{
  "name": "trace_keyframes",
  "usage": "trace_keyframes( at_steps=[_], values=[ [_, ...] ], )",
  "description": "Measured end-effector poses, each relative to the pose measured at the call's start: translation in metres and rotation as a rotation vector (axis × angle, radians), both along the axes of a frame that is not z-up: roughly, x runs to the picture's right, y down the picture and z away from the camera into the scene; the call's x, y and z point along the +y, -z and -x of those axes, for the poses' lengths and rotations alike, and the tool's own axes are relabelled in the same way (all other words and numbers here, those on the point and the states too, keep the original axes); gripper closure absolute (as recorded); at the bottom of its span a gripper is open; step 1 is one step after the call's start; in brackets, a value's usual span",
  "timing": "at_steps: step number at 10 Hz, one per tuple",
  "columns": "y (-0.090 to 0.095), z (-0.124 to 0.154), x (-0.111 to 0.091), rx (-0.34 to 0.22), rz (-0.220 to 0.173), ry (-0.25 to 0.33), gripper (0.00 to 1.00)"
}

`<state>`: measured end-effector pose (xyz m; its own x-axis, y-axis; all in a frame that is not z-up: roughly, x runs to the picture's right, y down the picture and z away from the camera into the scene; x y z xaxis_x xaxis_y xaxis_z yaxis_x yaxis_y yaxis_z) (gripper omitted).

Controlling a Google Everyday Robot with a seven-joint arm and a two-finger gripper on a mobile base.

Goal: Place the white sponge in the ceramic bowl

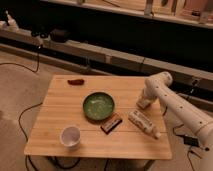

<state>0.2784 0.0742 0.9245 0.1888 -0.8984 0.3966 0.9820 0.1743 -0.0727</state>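
Note:
The ceramic bowl [98, 106], green and glossy, sits empty in the middle of the wooden table [55, 117]. My gripper [143, 104] is lowered to the table top near the right edge, to the right of the bowl and just above the white labelled bottle [144, 123]. A small pale patch shows right at the gripper's tip. I cannot tell whether it is the white sponge or part of the gripper. No sponge shows anywhere else on the table.
A white cup [70, 136] stands at the front left. A brown bar [111, 122] lies just in front of the bowl. A small red item [76, 81] lies at the back left. Cables run on the floor around the table.

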Motion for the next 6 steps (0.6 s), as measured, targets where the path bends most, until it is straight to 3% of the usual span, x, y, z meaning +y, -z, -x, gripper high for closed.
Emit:
trace_keyframes(
  at_steps=[6],
  values=[
    [0.020,0.027,-0.044,-0.067,-0.066,0.038,0.94]
  ],
)
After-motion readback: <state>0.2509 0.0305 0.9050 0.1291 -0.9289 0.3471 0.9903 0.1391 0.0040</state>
